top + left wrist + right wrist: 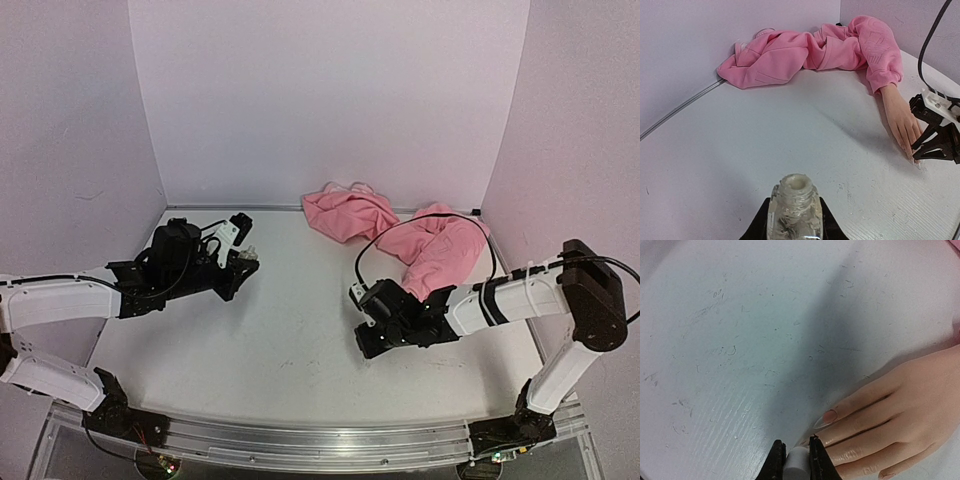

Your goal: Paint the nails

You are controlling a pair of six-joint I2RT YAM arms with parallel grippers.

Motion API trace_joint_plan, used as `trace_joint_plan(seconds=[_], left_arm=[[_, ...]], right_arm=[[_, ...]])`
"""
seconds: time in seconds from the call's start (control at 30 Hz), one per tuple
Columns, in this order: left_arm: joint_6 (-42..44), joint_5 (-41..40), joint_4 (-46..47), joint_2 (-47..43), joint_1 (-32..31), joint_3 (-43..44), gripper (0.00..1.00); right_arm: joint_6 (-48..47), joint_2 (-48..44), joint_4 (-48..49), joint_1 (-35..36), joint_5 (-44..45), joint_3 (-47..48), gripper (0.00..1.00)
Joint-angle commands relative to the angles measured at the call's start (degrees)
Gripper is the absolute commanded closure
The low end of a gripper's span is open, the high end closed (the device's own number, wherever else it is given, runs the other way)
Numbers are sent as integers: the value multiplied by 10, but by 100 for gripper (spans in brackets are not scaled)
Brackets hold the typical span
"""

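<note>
The left gripper [795, 230] squeezes tight on a small clear glass bottle [794, 207]. The bottle is held upright and its top is off. The right gripper [796, 460] pinches a small round whitish cap [798, 466]. It sits right by the fingertips of the beige doll hand [900, 410], which lies flat on the white table [765, 150]. The small pale shiny nails [826, 417] point toward that gripper. It is too hard to tell if anything touches them. The hand comes out of a pink hoodie sleeve [880, 55].

A crumpled pink hoodie [345, 215] lies at the back of the white table [280, 340].
</note>
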Motion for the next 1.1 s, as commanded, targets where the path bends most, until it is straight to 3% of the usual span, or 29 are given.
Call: trace_joint_plan(seconds=[0.0,1.07], left_arm=[[1,4,39,-15,2,11,100],[-2,6,39,-24,2,6,100]], right_arm=[[-4,4,-8,3,-6,15,100],[8,-1,-8,8,-26,6,100]])
